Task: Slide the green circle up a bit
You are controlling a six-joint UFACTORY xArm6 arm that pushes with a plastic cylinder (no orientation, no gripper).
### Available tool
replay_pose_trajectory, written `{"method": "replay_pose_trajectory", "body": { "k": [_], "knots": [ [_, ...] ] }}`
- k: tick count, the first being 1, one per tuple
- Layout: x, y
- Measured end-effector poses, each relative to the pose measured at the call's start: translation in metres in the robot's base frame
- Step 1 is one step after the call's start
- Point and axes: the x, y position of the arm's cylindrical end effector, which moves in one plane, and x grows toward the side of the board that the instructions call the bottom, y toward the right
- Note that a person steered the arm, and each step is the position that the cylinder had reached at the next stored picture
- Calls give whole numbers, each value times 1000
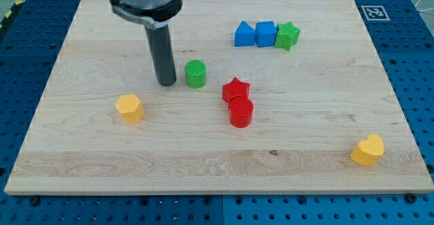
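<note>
Because an upward push is required, the tip (166, 83) is set just left of the green circle (195, 74), apparently untouching. No jaws are fitted; nothing is clamped.

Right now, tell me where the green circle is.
The green circle sits left of the board's centre in the camera view, just right of my tip and up-left of the red star.

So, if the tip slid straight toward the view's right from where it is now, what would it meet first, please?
Most likely the green circle: my tip sits just to its left, a small gap apart, roughly level with it. Depth is hard to judge, so it might only clip the circle's lower edge.
</note>
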Motion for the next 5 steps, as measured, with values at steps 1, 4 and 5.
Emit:
{"method": "replay_pose_trajectory", "body": {
  "k": [1, 4, 5],
  "knots": [
    [27, 0],
    [38, 41],
    [31, 41]
  ]
}}
